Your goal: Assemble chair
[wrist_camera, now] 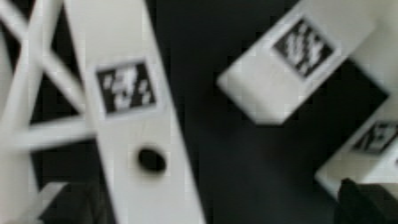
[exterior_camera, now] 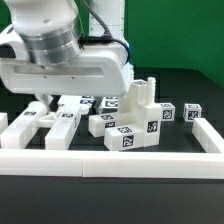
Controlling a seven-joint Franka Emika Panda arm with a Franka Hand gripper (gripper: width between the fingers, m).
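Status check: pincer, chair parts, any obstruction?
Pincer open, holding nothing, over the white plastic cut-out frame with a square tag. Other white blocky tagged parts clustered beside it. No obstruction seen.

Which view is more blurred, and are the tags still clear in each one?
Wrist view: soft all over, the tags smeared with fuzzy edges. Exterior view: sharper, with the tags on the chair parts distinct; only the near arm looks slightly soft.

White chair parts (exterior_camera: 133, 124), black-and-white square tags (wrist_camera: 125, 88), black table (exterior_camera: 110, 196)
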